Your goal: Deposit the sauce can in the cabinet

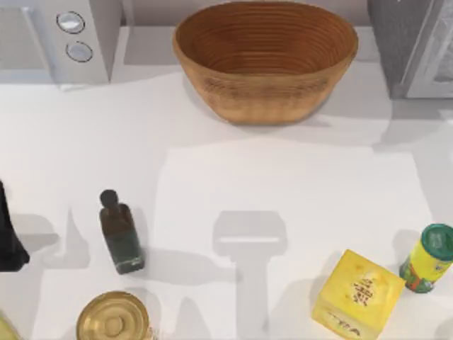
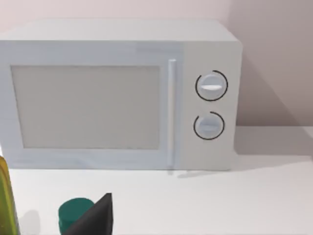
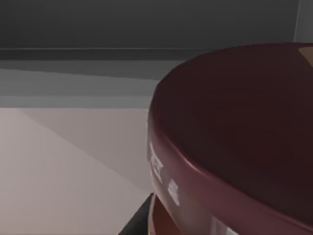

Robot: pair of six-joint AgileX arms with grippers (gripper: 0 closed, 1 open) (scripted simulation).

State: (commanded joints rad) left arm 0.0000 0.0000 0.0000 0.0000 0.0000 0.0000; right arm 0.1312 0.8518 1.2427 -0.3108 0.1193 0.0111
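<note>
Close before the right wrist camera looms the sauce can [image 3: 234, 142]; whether that hand grips it, I cannot tell.

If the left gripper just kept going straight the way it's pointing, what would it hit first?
Probably the microwave: the left wrist view looks squarely at its door across bare table. A green-topped item sits close beside a dark fingertip, but it seems off the line; depth is hard to judge.

Maroon-topped sauce can [image 3: 234, 147], grey speckled cabinet [image 1: 396, 42], brown ribbed basket [image 1: 265, 60], white microwave [image 2: 117, 93].
</note>
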